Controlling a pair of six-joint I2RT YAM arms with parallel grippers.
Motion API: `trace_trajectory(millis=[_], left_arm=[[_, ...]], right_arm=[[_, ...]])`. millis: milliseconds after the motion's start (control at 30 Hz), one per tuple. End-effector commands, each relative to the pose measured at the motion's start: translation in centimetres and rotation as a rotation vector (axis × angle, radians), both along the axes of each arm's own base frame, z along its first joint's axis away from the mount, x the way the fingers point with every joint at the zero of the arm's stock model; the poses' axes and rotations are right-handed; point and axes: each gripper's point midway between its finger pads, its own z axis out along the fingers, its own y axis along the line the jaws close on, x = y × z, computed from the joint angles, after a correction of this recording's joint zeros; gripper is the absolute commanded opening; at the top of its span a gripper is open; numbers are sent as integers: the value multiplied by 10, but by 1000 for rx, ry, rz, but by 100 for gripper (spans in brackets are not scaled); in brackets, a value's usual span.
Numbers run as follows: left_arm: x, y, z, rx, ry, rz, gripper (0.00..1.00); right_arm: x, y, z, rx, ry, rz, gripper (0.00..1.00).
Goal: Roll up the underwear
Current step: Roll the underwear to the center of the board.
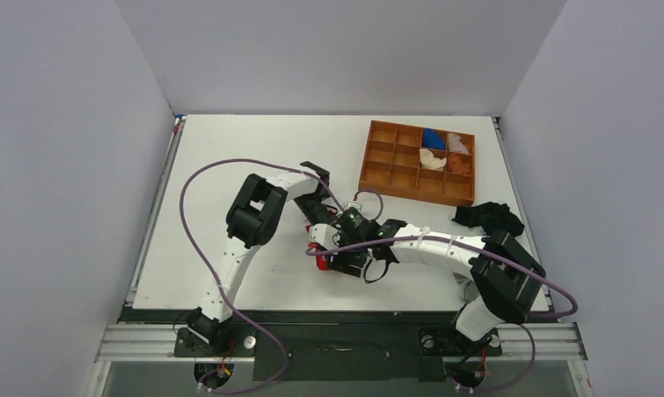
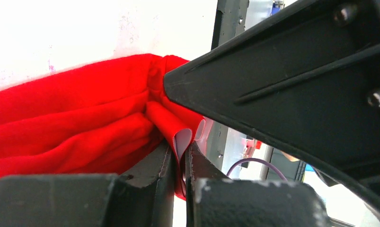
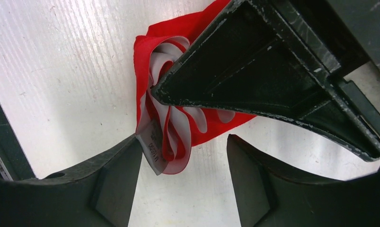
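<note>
bright red fabric briefs (image 1: 316, 234) with white trim sit bunched on the white table (image 1: 229, 157) near its centre, between both grippers; left gripper (image 2: 182, 158) is clamped tight on a fold of red cloth and white band; right gripper (image 3: 183, 189) has its jaws wide apart around the trim end, label just beside one finger (image 3: 117, 184), gripping nothing; brown wooden divided tray (image 1: 415, 197) is far right, well apart; back-row cells hold a blue piece (image 1: 432, 136) and a white piece (image 1: 455, 141); the cells in front hold a cream piece (image 1: 432, 160) and a rust piece (image 1: 458, 164); black garment (image 1: 487, 217) lies beside the tray's near right corner
</note>
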Motion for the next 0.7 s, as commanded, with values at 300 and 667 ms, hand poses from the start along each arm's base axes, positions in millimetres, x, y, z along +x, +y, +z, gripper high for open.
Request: trace_trajectory(millis=[300,667], left_arm=[[0,-1,13,-29,22,8,0],[3,-1,12,-26,4,2,12]], right_arm=[[3,24,-1,37,33,20,52],[-10,23,-5,20,159,41,0]])
